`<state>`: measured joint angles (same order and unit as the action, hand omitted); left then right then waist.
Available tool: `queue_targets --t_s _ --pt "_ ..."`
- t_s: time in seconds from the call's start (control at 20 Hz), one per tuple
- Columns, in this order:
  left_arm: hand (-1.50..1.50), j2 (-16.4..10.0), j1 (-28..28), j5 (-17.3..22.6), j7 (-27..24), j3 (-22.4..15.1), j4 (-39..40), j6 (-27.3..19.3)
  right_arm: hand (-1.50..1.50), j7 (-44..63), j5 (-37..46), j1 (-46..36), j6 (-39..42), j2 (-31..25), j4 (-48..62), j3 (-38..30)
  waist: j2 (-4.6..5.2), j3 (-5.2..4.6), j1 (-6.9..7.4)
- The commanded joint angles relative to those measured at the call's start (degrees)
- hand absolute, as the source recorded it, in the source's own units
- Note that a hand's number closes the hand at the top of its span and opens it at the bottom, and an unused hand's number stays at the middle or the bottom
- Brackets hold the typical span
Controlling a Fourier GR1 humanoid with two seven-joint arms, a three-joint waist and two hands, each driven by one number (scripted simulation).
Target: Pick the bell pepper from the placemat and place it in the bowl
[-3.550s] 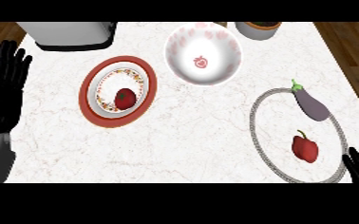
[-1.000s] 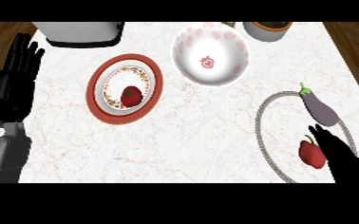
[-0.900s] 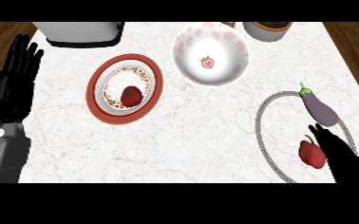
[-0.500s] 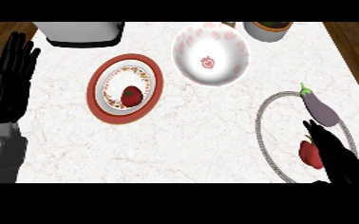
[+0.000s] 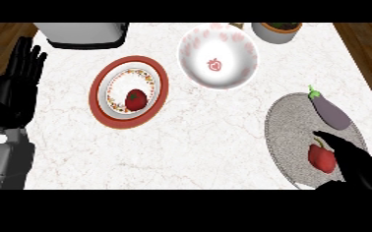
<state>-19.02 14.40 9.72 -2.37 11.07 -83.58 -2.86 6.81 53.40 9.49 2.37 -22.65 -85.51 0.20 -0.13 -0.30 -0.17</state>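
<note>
Since 3.5 s ago the right hand has come in from the lower right corner and now lies over the near right part of the round grey placemat. In the last 0.5 s it has hardly shifted. The bell pepper has not moved. It is red with a short green stem and still lies on the placemat, toward its near edge.

The right hand's fingers are stretched out and released, not clenched. 1 dark finger reaches past the pepper's top, and the palm covers the pepper's right side. Whether the hand touches the pepper cannot be told from this view.

A purple eggplant lies on the far part of the same placemat, apart from the pepper. The white bowl with pink markings sits toward the far edge of the marble counter, well apart from the placemat. To its left is a red-rimmed plate with 1 red fruit on it.

The left hand rests relaxed at the left edge, fingers up. A grey appliance and a plant pot stand along the far edge.
</note>
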Motion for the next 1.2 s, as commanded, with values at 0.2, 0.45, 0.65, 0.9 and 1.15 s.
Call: queue_targets --t_s 0.2,0.45,0.65,0.9,1.15 --pt "0.0 1.41 0.0 -1.2 0.89 -0.27 -0.99 -0.21 1.5 -8.14 4.57 -1.66 -10.9 2.45 8.44 -0.76 0.15 0.32 0.13" --pt "0.0 0.65 0.7 -1.44 1.92 1.12 -1.78 0.22 1.5 -5.96 3.72 -0.7 -5.22 0.32 -1.03 -3.37 0.1 0.29 -0.03" --pt "0.0 2.25 0.97 -1.78 1.38 -0.14 -1.39 -0.27 1.5 -13.77 -1.57 -10.9 -1.96 -7.29 13.45 -9.92 0.37 0.37 0.93" --pt "0.0 1.58 0.17 -0.39 1.49 -0.74 -2.75 2.57 1.5 -22.77 -4.15 -19.91 7.57 -20.87 30.63 -14.58 1.15 0.57 3.72" --pt "0.0 2.15 3.8 -2.22 2.01 -0.56 -0.75 -0.34 1.5 -28.71 -1.03 -31.85 1.39 -25.63 45.01 -16.32 0.88 0.52 2.27"
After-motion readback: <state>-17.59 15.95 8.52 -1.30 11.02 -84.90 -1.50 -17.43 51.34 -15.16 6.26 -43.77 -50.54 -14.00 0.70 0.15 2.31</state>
